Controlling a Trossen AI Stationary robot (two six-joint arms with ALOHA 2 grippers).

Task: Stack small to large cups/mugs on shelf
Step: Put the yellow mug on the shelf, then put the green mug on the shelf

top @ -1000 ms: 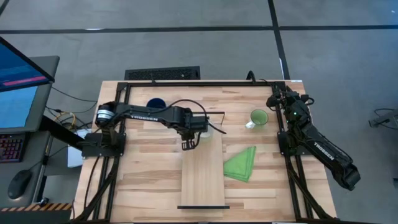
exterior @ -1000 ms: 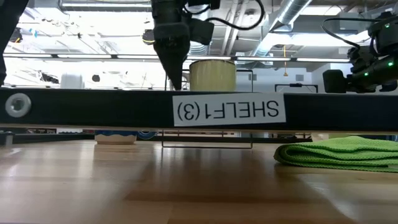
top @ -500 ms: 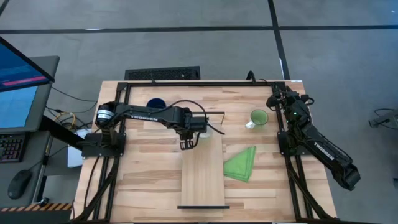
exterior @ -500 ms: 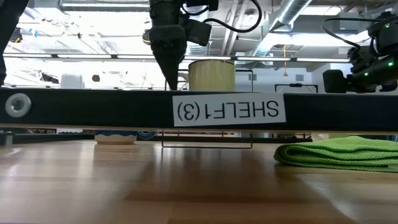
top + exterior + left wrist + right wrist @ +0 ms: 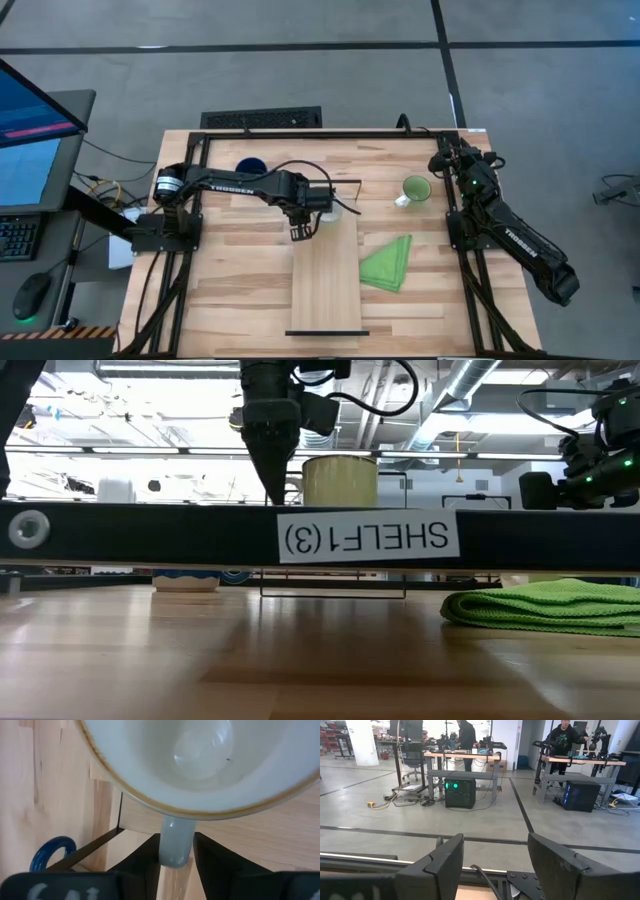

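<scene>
Left wrist view, item one: white mug, rim filling the upper frame, its handle pinched between the two dark fingers of the left gripper, jaws narrowed onto that handle. High view, same item: left gripper sits centre frame at the upper end of the shelf, the mug largely hidden beneath the wrist. Low view: white mug stands upright on the plank just right of the gripper. Judged step: placing the first mug on the shelf. To do it well, the mug should rest flat before the fingers part, then the gripper should draw straight back along the handle so nothing tips. Item two: light green mug, upper right of centre on the table, untouched. Item three: dark blue mug, upper left. Item four: right gripper, parked at the table's right edge, jaws wide, empty.
</scene>
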